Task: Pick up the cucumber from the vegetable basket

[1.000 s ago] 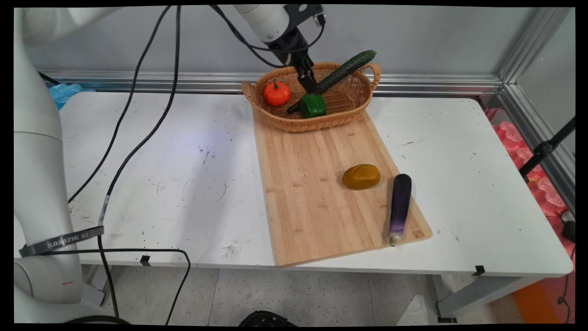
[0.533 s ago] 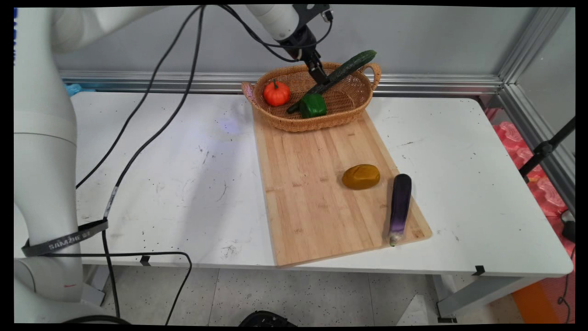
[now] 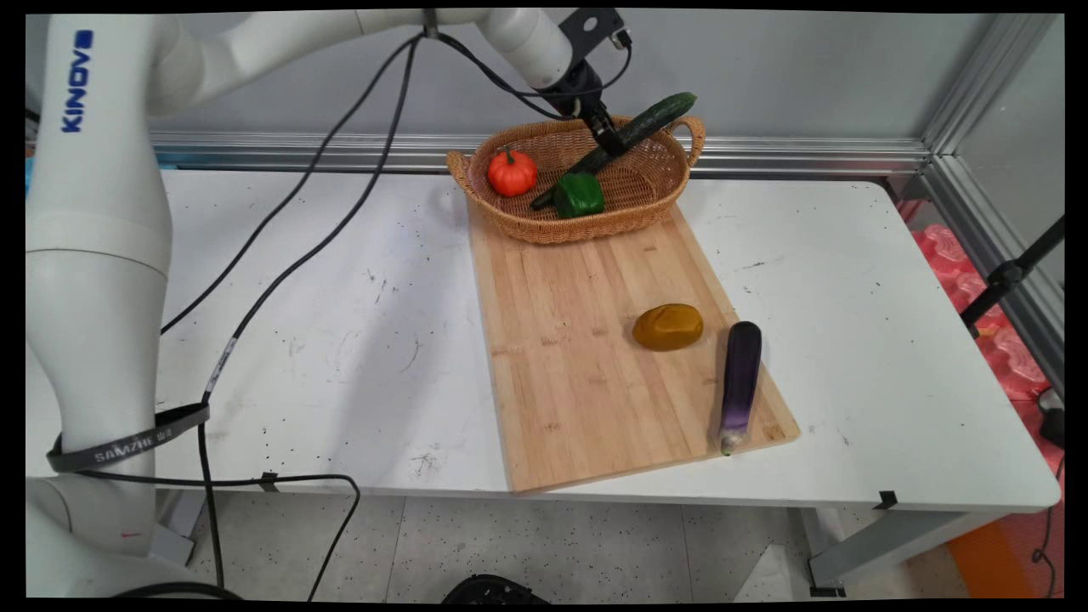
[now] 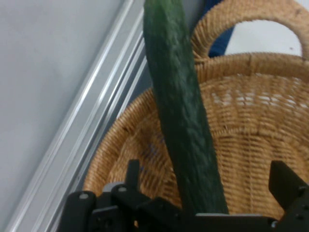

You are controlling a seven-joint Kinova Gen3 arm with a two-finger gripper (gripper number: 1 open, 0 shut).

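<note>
A wicker basket [image 3: 654,183] stands at the far end of a wooden cutting board [image 3: 586,340]. In it lie a small orange pumpkin [image 3: 512,172], a green pepper [image 3: 579,195] and a long dark cucumber [image 3: 646,126] that leans over the right rim. My gripper [image 3: 614,144] hangs over the cucumber's middle, just above it. The hand view has the cucumber [image 4: 186,121] running up between my two fingers [image 4: 285,181], which stand wide apart and clear of it, so the gripper [image 4: 208,175] is open. The basket's wall [image 4: 260,125] lies behind.
A yellow-brown potato [image 3: 668,326] and a purple eggplant [image 3: 739,384] lie on the board's near right part. Black cables [image 3: 280,246] hang from the arm over the table's left half. A metal rail [image 3: 807,153] runs along the wall behind the basket.
My gripper has moved down and to the right, from just above the green pepper to the cucumber's middle. The pepper, pumpkin and cucumber have stayed where they were.
</note>
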